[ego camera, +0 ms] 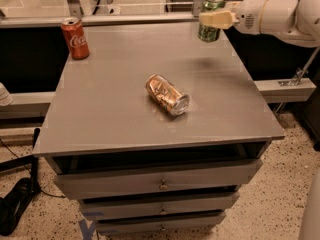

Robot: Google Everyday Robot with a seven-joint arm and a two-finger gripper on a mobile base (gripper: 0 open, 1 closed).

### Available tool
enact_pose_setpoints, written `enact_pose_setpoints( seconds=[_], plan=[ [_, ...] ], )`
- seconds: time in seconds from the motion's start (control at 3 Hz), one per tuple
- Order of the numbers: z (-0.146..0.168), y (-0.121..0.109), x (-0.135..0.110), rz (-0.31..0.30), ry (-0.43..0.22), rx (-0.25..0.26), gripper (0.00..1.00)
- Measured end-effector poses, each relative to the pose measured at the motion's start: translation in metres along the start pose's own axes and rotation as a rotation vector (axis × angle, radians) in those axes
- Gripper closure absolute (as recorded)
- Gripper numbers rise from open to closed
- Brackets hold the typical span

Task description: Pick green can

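In the camera view, the gripper point(214, 20) is pinching the green can point(208, 33) around its middle, with one beige finger lying across the can's front. It is doing this at the far right corner of the counter point(110, 109). The can is sitting upright, its long axis running vertically and its silver top pointing up. A soft shadow is falling on the counter nearer than the can's base, which suggests the can is hanging clear of the surface, though that is not certain.

Judging by its look, the can is going to handle as light, smooth and somewhat slippery, with thin walls that dent under a hard squeeze. A moderate hold across the mid-body, as here, is looking like the safest place. Whether it is full cannot be told.
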State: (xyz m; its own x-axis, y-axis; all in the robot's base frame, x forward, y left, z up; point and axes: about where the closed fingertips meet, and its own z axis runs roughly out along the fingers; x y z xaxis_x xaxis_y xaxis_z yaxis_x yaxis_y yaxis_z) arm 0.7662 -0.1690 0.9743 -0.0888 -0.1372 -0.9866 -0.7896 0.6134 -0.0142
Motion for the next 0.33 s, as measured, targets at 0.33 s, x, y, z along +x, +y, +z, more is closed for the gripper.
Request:
enact_pose_setpoints(
  seconds=[0.33],
  plan=[
    [-0.0015, 0.0021, -0.0053, 0.01, -0.004, -0.004, 1.0]
  ],
)
